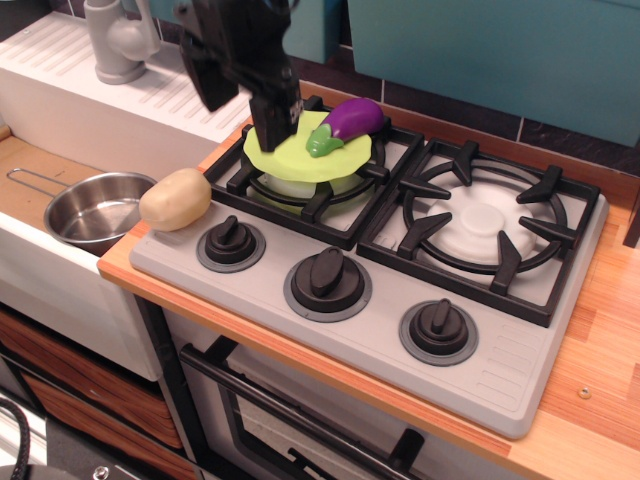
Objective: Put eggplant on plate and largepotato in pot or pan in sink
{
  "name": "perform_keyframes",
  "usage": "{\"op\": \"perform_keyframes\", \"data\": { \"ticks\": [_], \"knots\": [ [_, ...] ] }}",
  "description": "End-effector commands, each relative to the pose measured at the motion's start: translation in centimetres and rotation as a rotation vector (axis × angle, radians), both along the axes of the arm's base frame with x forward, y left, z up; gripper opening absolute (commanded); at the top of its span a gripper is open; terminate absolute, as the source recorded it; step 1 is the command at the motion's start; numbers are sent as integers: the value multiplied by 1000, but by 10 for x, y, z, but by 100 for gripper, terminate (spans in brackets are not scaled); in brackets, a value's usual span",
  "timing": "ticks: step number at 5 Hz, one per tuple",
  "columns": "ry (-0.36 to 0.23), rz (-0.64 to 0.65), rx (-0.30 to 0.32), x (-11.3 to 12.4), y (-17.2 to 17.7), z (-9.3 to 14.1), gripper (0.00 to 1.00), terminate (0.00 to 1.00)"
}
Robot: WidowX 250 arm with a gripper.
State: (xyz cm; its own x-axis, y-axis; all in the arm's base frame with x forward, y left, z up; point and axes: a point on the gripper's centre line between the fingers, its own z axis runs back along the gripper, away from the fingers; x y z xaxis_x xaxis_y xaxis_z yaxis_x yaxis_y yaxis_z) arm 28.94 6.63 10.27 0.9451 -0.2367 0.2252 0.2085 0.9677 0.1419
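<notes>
- While my pincer (pixel 248 100) hangs above the gap between drainboard and stove, I read the eggplant half as done and the potato half as the step in hand, by my judgement.
- Far left, the steel pan (pixel 92 208) sits in the sink (pixel 30 175) with nothing in it, its wire handle pointing to the left; the near part of the basin is cut off by the frame edge.
- Just right of the pan, the largepotato (pixel 175 198) lies on the counter corner beside the stove (pixel 400 330), touching nothing of mine.
- Above it, my fingers are blurred dark shapes; they look spread with nothing between them, but I cannot tell for sure.
- The nearer finger (pixel 275 112) covers part of the lime plate's (pixel 290 155) back-left rim.
- Further right, the eggplant (pixel 343 125) rests on the plate's back edge, stem toward the middle, its purple end overhanging the rim a little.
- Next move, as I see it: come down and left over the potato, close across its narrow width, then lift it clear of the counter lip into the pan.
- The arm above my wrist is cut off at the top.
</notes>
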Motion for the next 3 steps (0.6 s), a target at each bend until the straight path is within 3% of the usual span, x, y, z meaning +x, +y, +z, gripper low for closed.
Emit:
{"op": "perform_keyframes", "data": {
  "ticks": [1, 3],
  "knots": [
    [-17, 101, 84, -5, 19, 11, 100, 0],
    [-3, 95, 89, -11, 41, 2, 100, 0]
  ]
}}
